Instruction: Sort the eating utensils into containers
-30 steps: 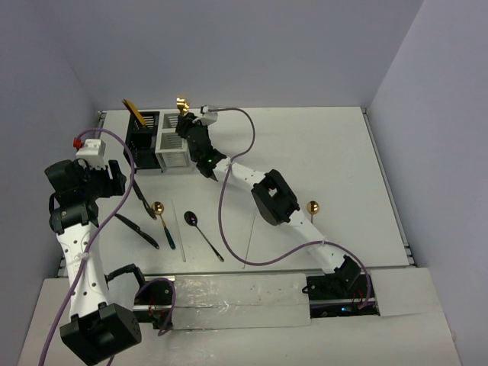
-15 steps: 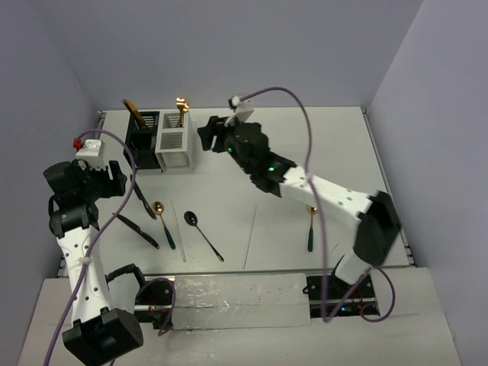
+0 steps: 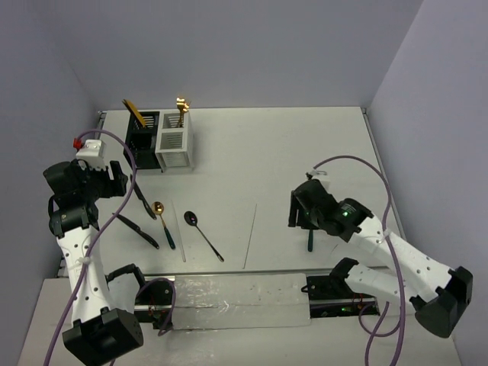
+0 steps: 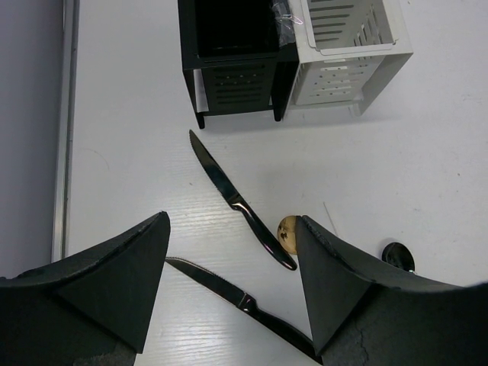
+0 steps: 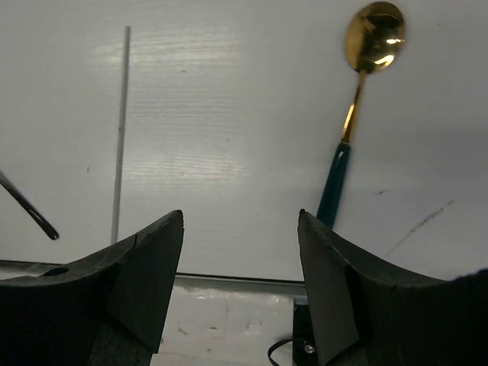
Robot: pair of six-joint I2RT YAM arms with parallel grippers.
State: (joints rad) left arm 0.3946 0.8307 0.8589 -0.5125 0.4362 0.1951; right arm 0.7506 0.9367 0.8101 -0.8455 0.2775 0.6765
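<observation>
Left gripper (image 4: pixel 232 229) stands wide open and empty above a knife (image 4: pixel 229 194). Right gripper (image 5: pixel 240 217) is open and holds nothing, with a spoon (image 5: pixel 351 118) lying beside it.

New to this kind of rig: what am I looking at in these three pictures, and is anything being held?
Two arms are bolted at the near edge of the table. The wide picture looks down from above; the other two come from a camera on each wrist, so the dark wedges are that claw's fingers. The left claw hangs open over two black knives; the right claw is open near a gold spoon and a thin white stick. Neither holds anything. At the back stand a black caddy and a white caddy, both holding utensils.
</observation>
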